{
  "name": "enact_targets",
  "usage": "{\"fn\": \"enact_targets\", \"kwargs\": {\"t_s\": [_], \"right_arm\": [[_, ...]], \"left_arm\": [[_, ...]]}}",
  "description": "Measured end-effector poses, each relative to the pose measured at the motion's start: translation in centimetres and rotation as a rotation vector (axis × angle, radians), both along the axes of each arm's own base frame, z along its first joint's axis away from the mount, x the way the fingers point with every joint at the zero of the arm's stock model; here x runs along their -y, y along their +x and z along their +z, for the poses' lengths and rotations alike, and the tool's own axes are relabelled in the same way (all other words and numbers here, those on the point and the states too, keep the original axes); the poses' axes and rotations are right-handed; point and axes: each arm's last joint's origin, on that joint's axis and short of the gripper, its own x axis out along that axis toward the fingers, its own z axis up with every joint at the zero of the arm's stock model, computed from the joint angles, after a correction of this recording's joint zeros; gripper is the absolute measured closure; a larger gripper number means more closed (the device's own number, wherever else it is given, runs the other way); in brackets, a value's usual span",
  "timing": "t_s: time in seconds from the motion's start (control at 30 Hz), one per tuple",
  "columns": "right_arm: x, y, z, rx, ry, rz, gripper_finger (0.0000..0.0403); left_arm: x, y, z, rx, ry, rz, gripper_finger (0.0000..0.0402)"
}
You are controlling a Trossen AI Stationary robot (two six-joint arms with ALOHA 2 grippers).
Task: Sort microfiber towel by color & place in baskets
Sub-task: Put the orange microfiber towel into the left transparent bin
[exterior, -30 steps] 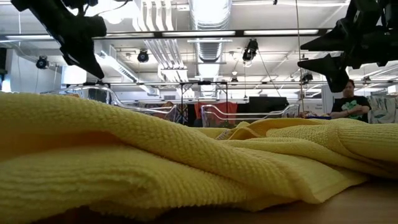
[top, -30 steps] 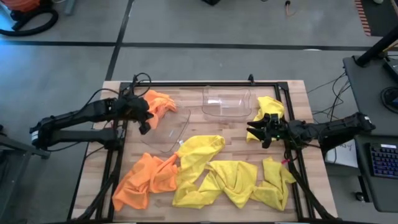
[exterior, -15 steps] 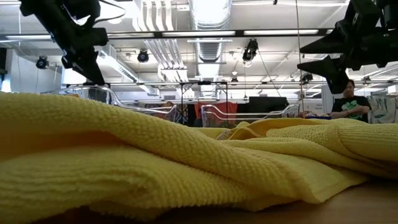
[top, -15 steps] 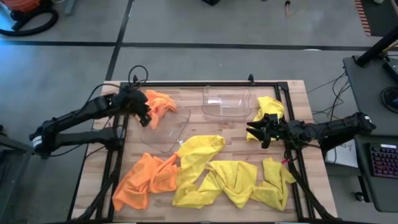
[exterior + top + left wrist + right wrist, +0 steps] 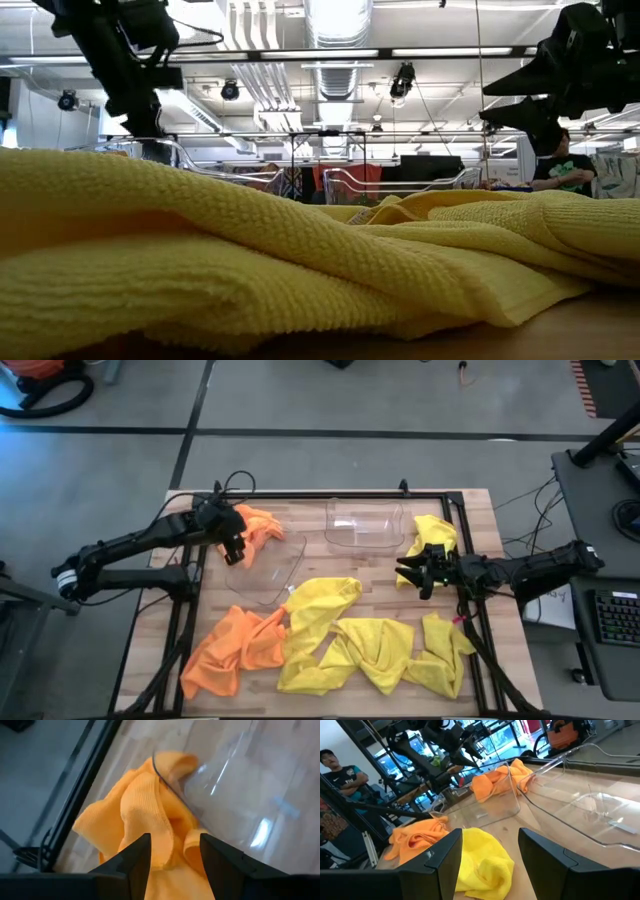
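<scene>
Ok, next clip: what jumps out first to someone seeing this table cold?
The sprawl of bright yellow microfiber towels across the near half of the wooden table, with a crumpled orange towel at their left end. Behind them sit two clear plastic tubs, both without towels inside. The left gripper, open, hovers over another orange towel at the back left.

No text, label, brand, number or sign can be read on anything here; any small print in the far room is perhaps simply too blurred.
</scene>
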Motion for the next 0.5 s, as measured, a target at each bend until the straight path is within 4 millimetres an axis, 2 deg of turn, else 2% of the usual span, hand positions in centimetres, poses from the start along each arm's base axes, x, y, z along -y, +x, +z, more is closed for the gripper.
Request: {"fn": "enact_targets", "kwargs": {"t_s": [0.5], "right_arm": [[0.0,0.0,-0.3,-0.03,0.003,0.003,0.0213]], "left_arm": [[-1.2,1.4,-2.3,-0.121,-0.018,-0.014,0.0254]]}}
